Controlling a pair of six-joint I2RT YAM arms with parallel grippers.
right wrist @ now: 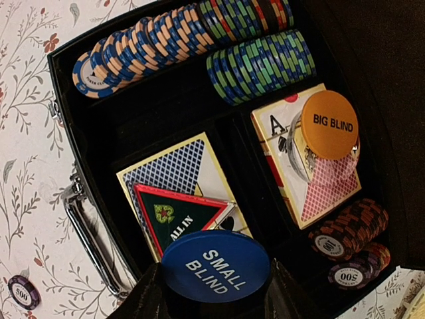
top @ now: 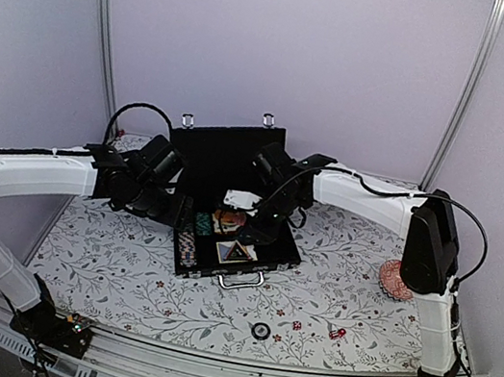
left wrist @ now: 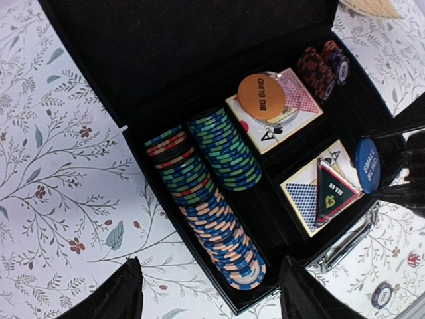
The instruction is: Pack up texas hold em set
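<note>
Mostly packed: right gripper (right wrist: 216,299) is clamping a round blue disc (right wrist: 216,264) over the open black briefcase (right wrist: 66,86), left gripper (left wrist: 212,299) is gaping; small red dice (top: 338,333) are lying outside, lower centre.

My top camera looks down from behind the rig over the floral-patterned surface (top: 121,268). Both wrist cameras hang close above the open black rectangular briefcase (left wrist: 199,60), sharing its striped chip rows (left wrist: 212,199).

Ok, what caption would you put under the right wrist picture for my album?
The right tool holds the blue SMALL BLIND disc over the open poker case, near the ALL IN triangle.
</note>
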